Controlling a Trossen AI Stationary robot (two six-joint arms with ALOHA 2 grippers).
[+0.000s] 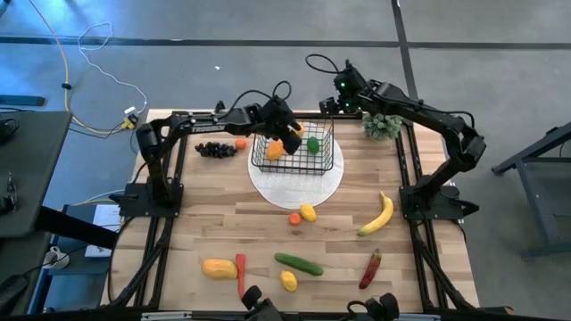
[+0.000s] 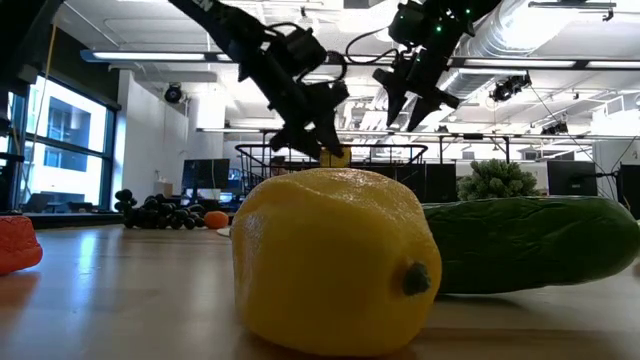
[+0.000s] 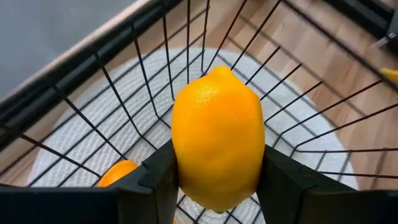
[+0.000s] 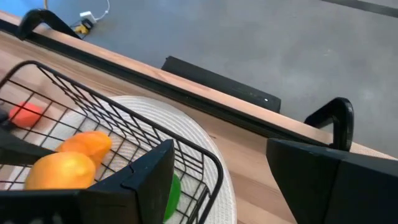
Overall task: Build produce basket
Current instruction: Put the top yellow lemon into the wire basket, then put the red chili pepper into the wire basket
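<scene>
The black wire basket [image 1: 294,152] stands on a round white disc [image 1: 295,178] at the table's far middle. Inside it lie an orange mango [image 1: 275,149] and a green pepper [image 1: 313,144]. My left gripper [image 1: 287,134] reaches in over the basket's left rim, shut on a yellow lemon [image 3: 217,146]. My right gripper [image 4: 239,180] hovers open and holding nothing just beyond the basket's far right corner [image 4: 205,155]. More produce lies on the near half of the table: a banana [image 1: 378,215], a cucumber [image 1: 299,264] and a second lemon [image 1: 289,281]. My left gripper pinches the lemon's two long sides [image 3: 180,174] between its two fingers, at the half nearer the gripper. The lemon's pointed end [image 3: 219,71] sticks out ahead of the fingers. The fingers slant down from the table's left. The lemon is lifted clear above the basket's floor [image 3: 155,93].
Dark grapes [image 1: 215,149] and a small orange fruit [image 1: 240,143] lie left of the basket. A bushy green plant clump [image 1: 382,125] sits at the far right. Two red chillies [image 1: 370,267] [image 1: 240,274], a mango [image 1: 219,267] and a lemon [image 1: 308,212] lie toward the near edge.
</scene>
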